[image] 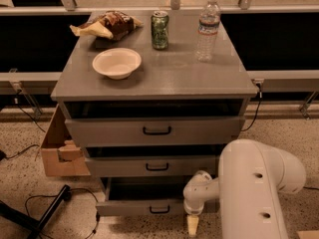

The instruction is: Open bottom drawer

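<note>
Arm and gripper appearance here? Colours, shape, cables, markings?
Arm: glossy white, bulky rounded shell with two small dark holes, narrowing to a rounded white wrist. No cables or markings visible. Gripper: cream tapered tip below a grey collar, at the bottom drawer's right front, near the floor.

A robot test lab, it seems: a lone grey cabinet on a speckled floor, loose cables, a cardboard box beside it, metal rails behind, and the gripper low beside the bottom drawer
</note>
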Controlling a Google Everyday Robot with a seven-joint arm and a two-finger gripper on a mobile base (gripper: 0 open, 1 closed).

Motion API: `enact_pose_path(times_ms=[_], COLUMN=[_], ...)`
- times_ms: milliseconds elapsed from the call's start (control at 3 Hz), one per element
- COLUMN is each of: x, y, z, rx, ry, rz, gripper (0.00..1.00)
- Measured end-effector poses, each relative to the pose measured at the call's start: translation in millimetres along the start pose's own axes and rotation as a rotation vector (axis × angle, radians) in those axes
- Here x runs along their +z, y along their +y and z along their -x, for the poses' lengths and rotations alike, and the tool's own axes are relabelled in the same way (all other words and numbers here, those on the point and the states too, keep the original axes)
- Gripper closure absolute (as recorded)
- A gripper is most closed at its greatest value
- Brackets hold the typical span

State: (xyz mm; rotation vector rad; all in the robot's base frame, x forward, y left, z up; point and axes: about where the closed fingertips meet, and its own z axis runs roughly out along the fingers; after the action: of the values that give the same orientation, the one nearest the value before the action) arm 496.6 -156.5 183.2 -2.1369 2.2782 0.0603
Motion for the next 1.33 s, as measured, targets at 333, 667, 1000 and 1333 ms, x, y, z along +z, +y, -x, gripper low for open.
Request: enact_pose_path(times_ms=[333, 667, 1000, 1333], x=[1.0, 6.7, 7.5, 1.1], y=[-1.0, 13.5, 49.1, 53.8], z=[-0.1, -6.5, -13.9, -14.2], rx=[-0.002, 0.059, 0.159, 0.173], ry=[0.001, 0.017, 0.049, 0.052], rz=[0.001, 0.054, 0.164, 0.176], gripper=[0.0, 0.18, 0.41, 0.65])
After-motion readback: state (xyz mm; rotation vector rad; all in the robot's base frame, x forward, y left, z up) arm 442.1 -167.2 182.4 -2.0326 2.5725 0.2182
